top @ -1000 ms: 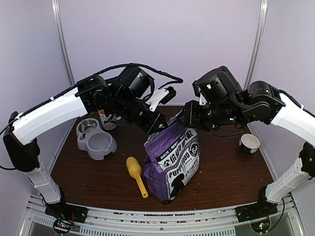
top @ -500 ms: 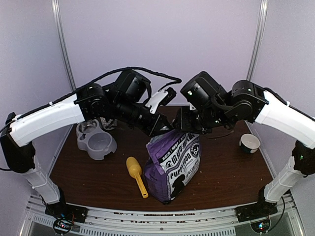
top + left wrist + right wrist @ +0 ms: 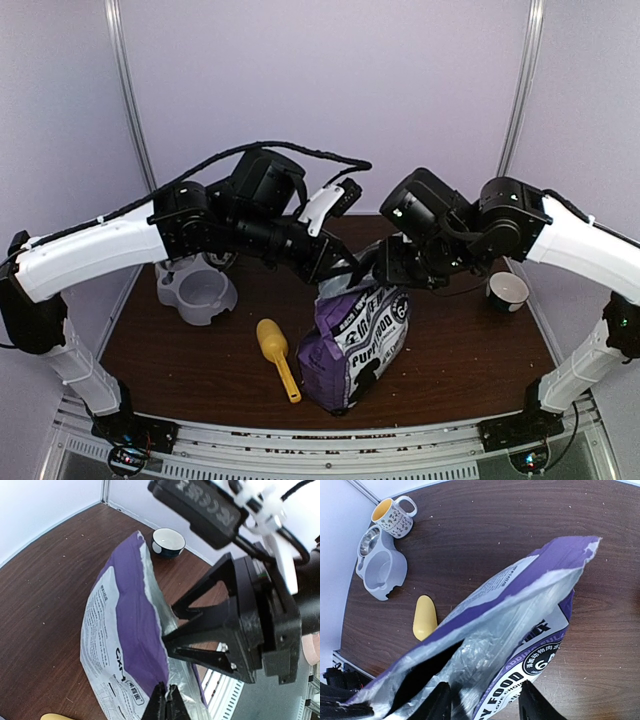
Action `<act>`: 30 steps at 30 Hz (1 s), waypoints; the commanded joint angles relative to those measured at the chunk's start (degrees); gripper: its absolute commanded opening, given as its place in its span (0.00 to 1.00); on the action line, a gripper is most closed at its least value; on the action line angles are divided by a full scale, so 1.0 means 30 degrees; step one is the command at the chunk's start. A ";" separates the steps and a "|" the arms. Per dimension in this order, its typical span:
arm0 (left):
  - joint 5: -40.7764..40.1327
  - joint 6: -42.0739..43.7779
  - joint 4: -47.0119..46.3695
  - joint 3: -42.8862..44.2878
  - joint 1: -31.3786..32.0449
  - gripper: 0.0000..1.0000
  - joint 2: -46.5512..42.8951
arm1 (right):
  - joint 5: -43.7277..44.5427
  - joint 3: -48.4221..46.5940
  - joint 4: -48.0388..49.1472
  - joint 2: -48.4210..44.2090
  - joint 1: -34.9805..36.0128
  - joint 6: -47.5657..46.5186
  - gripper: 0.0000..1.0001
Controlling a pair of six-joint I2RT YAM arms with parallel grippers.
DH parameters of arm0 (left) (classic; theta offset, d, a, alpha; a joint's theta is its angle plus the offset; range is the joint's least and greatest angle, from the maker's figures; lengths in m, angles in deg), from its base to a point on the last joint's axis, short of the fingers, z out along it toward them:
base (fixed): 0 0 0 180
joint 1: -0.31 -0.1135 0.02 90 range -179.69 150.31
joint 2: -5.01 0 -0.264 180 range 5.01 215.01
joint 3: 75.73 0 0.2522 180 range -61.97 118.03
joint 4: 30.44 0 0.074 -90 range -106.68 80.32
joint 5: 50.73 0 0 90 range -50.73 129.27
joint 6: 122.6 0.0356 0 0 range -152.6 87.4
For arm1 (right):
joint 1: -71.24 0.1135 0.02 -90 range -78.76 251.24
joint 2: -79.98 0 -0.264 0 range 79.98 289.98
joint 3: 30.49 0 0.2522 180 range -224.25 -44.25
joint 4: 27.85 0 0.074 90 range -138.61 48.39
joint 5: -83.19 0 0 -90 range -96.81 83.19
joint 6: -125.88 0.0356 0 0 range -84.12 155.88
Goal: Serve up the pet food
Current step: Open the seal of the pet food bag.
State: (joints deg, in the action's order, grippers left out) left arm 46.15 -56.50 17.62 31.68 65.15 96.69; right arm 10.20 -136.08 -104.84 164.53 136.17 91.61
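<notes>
The puppy food bag is standing upright near the middle of the table, with its opened top gaping. The pet food itself is not showing. You are seeing only foil lining inside the mouth, so treat the kibble as sitting lower in the bag.

The left gripper is pinching one wall of the bag's rim, fingers closed on it. The right gripper is straddling the opposite wall with its jaws spread apart and is not clamping. The yellow scoop is lying just to the bag's left. The grey double pet bowl is sitting farther left of the bag, well apart from it.

Caution:
- If you are pulling the walls apart unevenly, the bag is likely to tip toward the scoop and spill.
- A single-sided pinch is risking the foil slipping out or tearing.
- If the right jaws are closing on both walls together, you are sealing the mouth rather than widening it.
</notes>
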 commanded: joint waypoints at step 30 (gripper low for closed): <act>-1.0270 0.2439 0.1763 0.3307 -0.0069 0.00 -0.0064 | -0.0341 -0.2726 -0.0777 -0.0863 -0.0932 -0.2095 0.00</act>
State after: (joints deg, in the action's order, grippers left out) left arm 27.35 -52.59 24.07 35.02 67.20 96.64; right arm 8.61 -140.43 -103.87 168.27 134.44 88.63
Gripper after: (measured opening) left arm 0.004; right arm 0.002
